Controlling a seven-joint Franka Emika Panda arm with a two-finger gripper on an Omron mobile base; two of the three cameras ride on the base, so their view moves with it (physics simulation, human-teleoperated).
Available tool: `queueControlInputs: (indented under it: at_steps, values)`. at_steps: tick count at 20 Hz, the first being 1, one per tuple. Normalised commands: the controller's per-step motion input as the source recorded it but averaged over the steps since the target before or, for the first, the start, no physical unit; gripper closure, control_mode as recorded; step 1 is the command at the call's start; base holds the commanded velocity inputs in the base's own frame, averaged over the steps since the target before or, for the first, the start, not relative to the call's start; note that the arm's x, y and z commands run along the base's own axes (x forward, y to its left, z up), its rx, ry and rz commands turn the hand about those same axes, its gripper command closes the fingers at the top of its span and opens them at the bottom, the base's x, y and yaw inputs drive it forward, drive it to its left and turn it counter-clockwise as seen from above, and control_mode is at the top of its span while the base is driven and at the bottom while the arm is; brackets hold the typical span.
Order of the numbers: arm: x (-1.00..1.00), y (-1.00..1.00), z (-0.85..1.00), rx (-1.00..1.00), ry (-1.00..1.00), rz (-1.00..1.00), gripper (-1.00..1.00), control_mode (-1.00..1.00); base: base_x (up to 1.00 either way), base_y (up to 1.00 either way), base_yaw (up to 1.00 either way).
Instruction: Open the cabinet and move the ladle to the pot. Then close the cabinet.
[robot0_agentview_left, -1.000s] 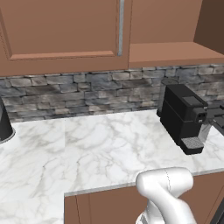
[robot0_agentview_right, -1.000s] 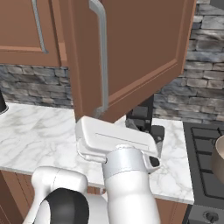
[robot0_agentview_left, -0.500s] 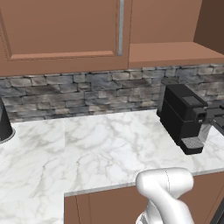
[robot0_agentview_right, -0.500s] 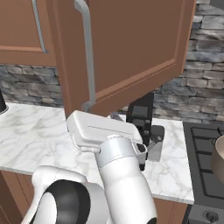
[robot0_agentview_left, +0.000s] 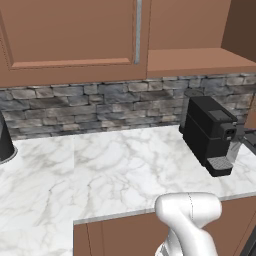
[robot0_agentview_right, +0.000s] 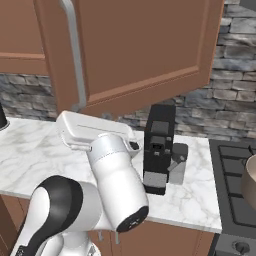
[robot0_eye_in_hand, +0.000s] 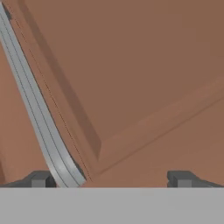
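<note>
Above the marble counter (robot0_agentview_right: 30, 150), the cabinet (robot0_agentview_right: 150, 45) door hangs swung partway out, its silver handle (robot0_eye_in_hand: 39, 127) just beside one fingertip (robot0_eye_in_hand: 40, 179). The gripper (robot0_eye_in_hand: 109, 180) stands spread wide, gripping nothing, likely pushing the door closed. The pot (robot0_agentview_right: 250, 182) waits on the stove, far right.

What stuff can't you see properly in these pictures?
- Inside of the cabinet: in the right base view its swung-out door faces the camera and covers the shelves, so whether a ladle lies there cannot be told.
- Pot: cut off by the right edge of that view.
- Claw: the hand view shows just its two tips, spread wide, one beside the silver handle.
- Dark object: cut by the left base view's left edge.
</note>
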Motion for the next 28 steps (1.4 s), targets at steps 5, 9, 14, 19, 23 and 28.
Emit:
queueControlInputs:
  at_steps: [5,9,14,19,23,28]
  values:
    - [0.71,0.32,0.00,0.00,0.00,0.00,-1.00,-1.00,0.00,0.00,0.00]
    - [0.78,0.31,0.00,0.00,0.00,0.00,-1.00,-1.00,0.00,0.00,0.00]
    - [0.78,0.27,0.02,0.00,0.00,0.00,-1.00,-1.00,0.00,0.00,0.00]
    - [0.79,0.15,0.08,0.00,0.00,0.00,-1.00,-1.00,0.00,0.00,0.00]
    - [0.81,0.12,0.10,0.00,0.00,0.00,-1.00,-1.00,0.00,0.00,0.00]
    - [0.70,0.04,0.16,0.00,0.00,0.00,-1.00,-1.00,0.00,0.00,0.00]
